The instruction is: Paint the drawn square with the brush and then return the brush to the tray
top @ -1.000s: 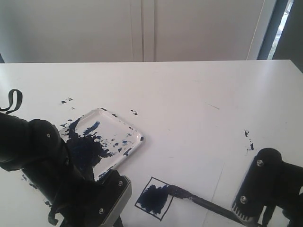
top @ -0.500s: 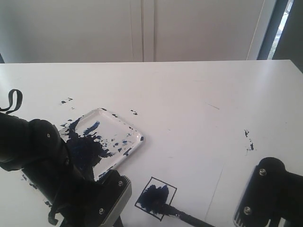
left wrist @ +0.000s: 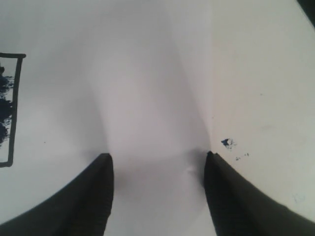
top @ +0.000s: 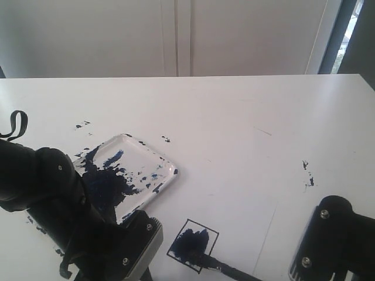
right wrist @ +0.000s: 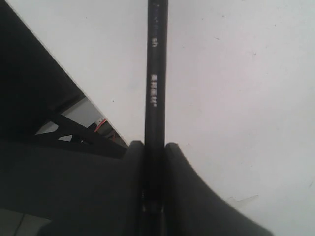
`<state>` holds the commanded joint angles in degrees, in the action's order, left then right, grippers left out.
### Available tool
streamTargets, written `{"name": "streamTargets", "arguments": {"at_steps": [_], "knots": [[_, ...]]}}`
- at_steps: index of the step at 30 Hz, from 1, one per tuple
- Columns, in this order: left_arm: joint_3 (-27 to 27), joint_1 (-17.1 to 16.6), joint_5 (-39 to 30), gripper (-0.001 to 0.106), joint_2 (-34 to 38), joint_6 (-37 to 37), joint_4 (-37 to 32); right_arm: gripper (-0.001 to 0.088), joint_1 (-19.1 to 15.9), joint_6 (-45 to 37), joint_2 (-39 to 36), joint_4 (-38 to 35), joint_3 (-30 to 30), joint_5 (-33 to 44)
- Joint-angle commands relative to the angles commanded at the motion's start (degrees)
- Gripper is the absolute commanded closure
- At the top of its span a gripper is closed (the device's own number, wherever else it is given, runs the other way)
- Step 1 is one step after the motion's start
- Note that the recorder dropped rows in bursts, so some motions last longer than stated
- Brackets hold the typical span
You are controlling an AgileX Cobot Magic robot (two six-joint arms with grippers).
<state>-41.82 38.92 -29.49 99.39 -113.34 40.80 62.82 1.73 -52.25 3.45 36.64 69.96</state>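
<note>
Closest to me, my right gripper (right wrist: pixel 153 152) has its jaws pinched on the black handle of the brush (right wrist: pixel 156 73), which runs straight out from between the fingers over the white table (top: pixel 246 117). In the exterior view that brush (top: pixel 225 269) lies low along the near edge, its bristle end inside the drawn square (top: pixel 193 245). The square's black outline holds a dark blue patch that fills part of the inside, with white left around it.

My left gripper (left wrist: pixel 157 167) hangs just beside the square with its jaws spread and nothing between them; the left wrist view catches only one edge of the drawn square (left wrist: pixel 14 110).

Beyond the square sits the tray (top: pixel 167 161), white plastic, smeared with a large dark blue blotch and splatters, partly hidden by my left arm (top: pixel 53 199). Small dark paint specks (top: pixel 166 139) dot the table just past the tray, and more lie well off to the square's right.
</note>
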Motion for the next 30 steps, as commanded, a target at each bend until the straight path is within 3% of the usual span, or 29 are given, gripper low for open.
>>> {"name": "streamTargets", "arguments": {"at_steps": [15,30], "knots": [[0.00,0.00,0.00,0.047,0.00,0.00,0.00,0.0868,0.00,1.51,0.00,-0.48,-0.10,0.00],[0.00,0.00,0.11,0.047,-0.11,0.08,0.00,0.0868,0.00,8.20,0.00,0.71,-0.10,0.00]]}}
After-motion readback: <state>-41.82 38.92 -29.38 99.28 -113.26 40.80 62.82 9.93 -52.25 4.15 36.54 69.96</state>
